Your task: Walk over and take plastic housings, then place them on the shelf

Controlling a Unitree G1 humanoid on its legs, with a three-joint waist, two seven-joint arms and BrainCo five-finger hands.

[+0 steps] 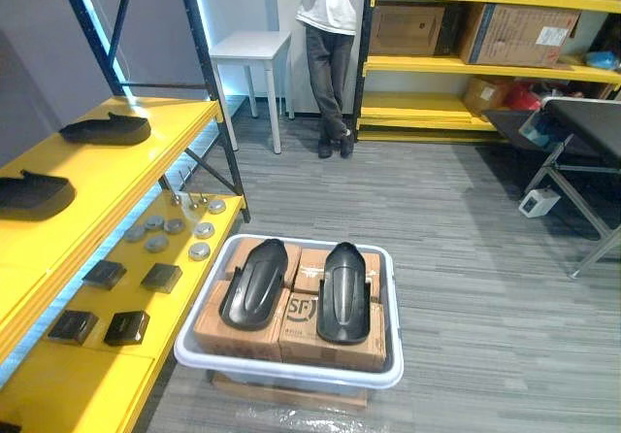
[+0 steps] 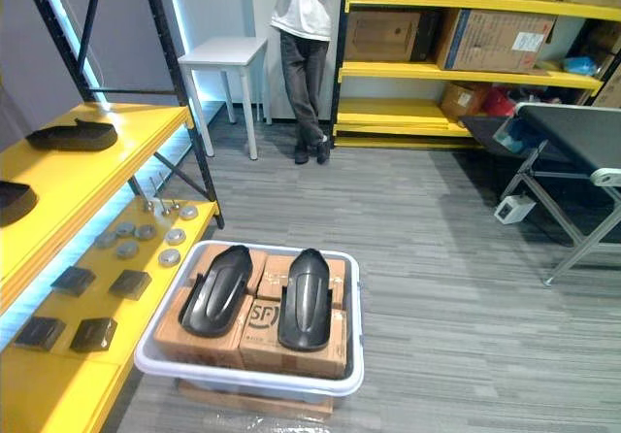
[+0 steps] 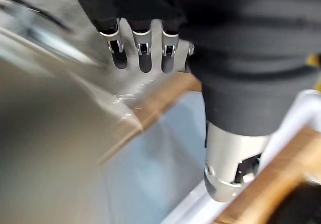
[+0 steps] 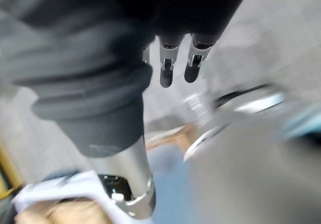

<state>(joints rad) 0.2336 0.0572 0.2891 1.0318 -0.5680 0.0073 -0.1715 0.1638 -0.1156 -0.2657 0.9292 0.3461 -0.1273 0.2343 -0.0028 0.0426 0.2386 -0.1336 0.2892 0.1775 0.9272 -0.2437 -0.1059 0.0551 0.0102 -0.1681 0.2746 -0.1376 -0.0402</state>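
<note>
Two housings (image 1: 254, 283) sit side by side on boxes (image 1: 303, 328) in a tub (image 1: 291, 369) on the floor. Shelf (image 1: 146, 164) is just left of it with two more housings (image 1: 107, 129) up top. A person (image 1: 330, 54) stands way behind, next to a table (image 1: 250, 47).

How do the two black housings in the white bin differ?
The left housing lies slanted, its far end leaning toward the right housing, which lies straight. The left housing is nearer the yellow shelf than the right housing. Both are glossy black and rest on cardboard boxes.

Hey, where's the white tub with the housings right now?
In the left eye view the white tub is straight ahead, low and central, beside the yellow shelf's bottom level on the robot's left. Two black plastic housings lie on cardboard boxes inside.
</note>
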